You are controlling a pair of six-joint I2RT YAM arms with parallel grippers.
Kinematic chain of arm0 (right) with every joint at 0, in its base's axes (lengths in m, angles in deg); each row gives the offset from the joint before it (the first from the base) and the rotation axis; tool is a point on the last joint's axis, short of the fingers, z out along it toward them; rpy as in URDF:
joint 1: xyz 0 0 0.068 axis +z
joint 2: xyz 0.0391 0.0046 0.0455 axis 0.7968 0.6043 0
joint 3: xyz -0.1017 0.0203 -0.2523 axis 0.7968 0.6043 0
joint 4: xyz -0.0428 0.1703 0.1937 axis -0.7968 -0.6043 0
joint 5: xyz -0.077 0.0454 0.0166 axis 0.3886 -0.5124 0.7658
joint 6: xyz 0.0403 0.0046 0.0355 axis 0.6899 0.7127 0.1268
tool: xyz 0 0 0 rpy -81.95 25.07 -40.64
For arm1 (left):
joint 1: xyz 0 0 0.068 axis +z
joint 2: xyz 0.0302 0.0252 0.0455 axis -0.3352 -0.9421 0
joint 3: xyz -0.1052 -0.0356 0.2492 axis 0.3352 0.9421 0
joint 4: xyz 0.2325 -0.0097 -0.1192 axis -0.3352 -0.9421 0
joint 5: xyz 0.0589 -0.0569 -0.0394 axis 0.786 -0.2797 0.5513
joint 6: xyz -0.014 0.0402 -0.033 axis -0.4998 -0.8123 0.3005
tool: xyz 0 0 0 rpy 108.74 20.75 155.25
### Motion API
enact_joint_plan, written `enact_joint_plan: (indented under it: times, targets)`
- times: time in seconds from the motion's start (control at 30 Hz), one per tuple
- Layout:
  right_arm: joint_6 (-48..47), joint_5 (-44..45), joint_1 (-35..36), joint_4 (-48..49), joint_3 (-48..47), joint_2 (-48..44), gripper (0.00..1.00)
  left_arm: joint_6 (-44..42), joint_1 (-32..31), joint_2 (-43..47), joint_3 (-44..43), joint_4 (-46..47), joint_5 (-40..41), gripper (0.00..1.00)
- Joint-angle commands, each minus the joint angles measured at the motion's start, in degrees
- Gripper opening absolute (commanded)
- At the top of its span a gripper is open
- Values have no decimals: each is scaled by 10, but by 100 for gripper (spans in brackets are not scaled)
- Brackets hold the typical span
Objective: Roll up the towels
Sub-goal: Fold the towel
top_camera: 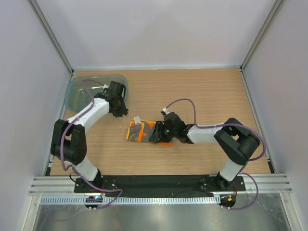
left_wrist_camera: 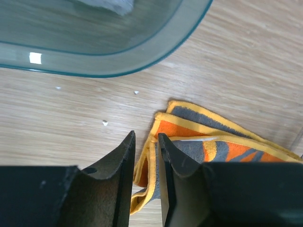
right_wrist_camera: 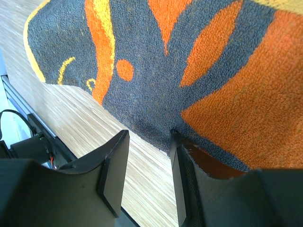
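Observation:
The orange towel [top_camera: 138,132] with its grey patterned face [right_wrist_camera: 156,90] lies partly folded at mid-table. My right gripper [top_camera: 155,134] is at its right edge, open [right_wrist_camera: 149,135]: one finger [right_wrist_camera: 182,161] is tucked under the towel's rim, the other rests over bare wood. My left gripper [top_camera: 119,107] hovers beside the tub, up-left of the towel. Its jaws [left_wrist_camera: 146,137] stand narrowly open with nothing between them, and the orange towel's folded corner [left_wrist_camera: 189,130] shows beyond them. A bit of the light grey towel [left_wrist_camera: 111,4] shows inside the tub.
The translucent teal tub [top_camera: 77,94] sits at the back left corner, its rim [left_wrist_camera: 156,54] close ahead of my left fingers. White walls enclose the wooden table on three sides. A black rail runs along the near edge.

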Motion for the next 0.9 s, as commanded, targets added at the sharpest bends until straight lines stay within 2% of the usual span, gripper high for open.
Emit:
enact_joint_plan:
  times: [0.0, 0.1, 0.3, 0.33, 0.37, 0.47, 0.57, 0.87]
  targets:
    - [-16, 11, 1, -59, -13, 11, 47, -14, -1, 42, -33, -24, 76, 27]
    - [-26, 13, 2, -84, -37, 3, 47, -19, -1, 72, -26, -29, 70, 27]
    - [-57, 23, 2, -163, -103, -35, 48, -17, -2, 94, 18, -25, -35, 30]
    - [-62, 25, 1, -170, -108, -40, 48, -11, -2, 91, 34, -22, -49, 34]
    - [-69, 32, 2, -184, -114, -47, 48, -5, -1, 87, 44, -6, -84, 44]
    - [-75, 39, 2, -202, -125, -52, 48, 26, -1, 80, 71, 23, -153, 59]
    - [-73, 40, 2, -201, -116, -57, 48, 55, 0, 66, 73, 51, -178, 61]
    - [-57, 42, 2, -181, -74, -62, 48, 63, 0, -4, 58, 40, -199, 58]
